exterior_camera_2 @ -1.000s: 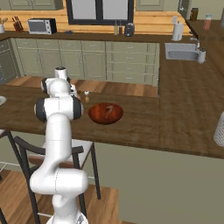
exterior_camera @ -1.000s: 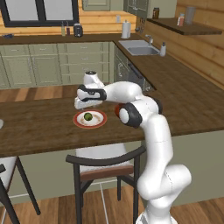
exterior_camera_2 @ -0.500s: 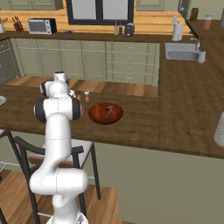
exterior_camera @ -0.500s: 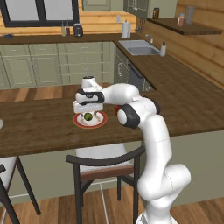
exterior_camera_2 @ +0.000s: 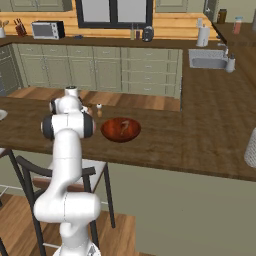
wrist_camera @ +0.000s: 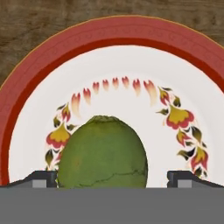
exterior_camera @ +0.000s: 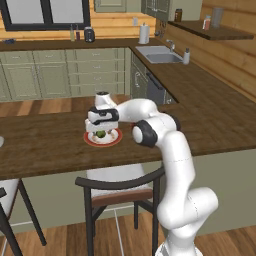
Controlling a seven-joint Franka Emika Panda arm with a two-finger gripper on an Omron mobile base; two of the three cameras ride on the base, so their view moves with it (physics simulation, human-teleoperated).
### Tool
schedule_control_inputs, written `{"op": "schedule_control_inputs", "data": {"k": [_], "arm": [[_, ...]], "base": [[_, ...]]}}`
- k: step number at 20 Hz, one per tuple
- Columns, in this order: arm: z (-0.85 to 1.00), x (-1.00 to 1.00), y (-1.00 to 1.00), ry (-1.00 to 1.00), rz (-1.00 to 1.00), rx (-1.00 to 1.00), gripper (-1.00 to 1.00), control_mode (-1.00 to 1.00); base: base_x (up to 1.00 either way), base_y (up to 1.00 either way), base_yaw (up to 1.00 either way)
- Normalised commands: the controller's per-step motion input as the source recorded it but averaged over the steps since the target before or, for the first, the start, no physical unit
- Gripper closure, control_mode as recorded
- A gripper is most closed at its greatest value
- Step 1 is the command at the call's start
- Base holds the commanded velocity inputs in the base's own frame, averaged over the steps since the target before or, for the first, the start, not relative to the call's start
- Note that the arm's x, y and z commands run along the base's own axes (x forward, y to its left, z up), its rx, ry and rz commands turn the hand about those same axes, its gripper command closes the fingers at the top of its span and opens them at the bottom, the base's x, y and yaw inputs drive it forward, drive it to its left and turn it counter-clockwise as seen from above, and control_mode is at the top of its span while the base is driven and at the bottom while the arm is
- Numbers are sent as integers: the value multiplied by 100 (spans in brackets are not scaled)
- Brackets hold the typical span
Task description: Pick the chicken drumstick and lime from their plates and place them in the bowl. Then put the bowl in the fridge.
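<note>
The lime (wrist_camera: 103, 151) lies on the white plate with a red rim (wrist_camera: 113, 39), which sits on the dark wooden counter. My gripper (wrist_camera: 111, 178) is open and low over the plate, with one fingertip (wrist_camera: 43, 178) at each side of the lime and a gap left on the right. From the left base view, the gripper (exterior_camera: 101, 129) hangs straight down over the lime (exterior_camera: 101, 134) and plate (exterior_camera: 113, 140). The reddish-brown wooden bowl (exterior_camera_2: 120, 129) stands to the right of the arm. A faint lump shows inside it, and I cannot tell whether it is the drumstick.
A chair (exterior_camera: 120, 186) stands against the counter's near edge, below the plate. The rim of a plain white plate (exterior_camera_2: 2, 114) shows at the far left. A small shaker (exterior_camera_2: 99, 108) stands behind the bowl. Sink (exterior_camera: 159, 54) and cabinets lie beyond.
The hand has come down from above the plate until its open fingers stand on either side of the lime. Lime, plate and bowl have stayed put.
</note>
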Motion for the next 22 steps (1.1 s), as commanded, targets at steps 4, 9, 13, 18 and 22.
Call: {"op": "schedule_control_inputs", "data": {"k": [4, 9, 13, 18, 22], "arm": [[-10, 30, 0, 0, 0, 0, -100, -100], [-7, 9, 0, 0, 0, 0, 100, -100], [-9, 1, 2, 0, 0, 0, 100, -100], [-1, 0, 0, 0, -1, 0, 100, -100], [28, -36, -11, 0, -6, -1, 100, -100]], "base": [[0, 0, 0], [0, 0, 0], [0, 0, 0], [0, 0, 0], [0, 0, 0]]}}
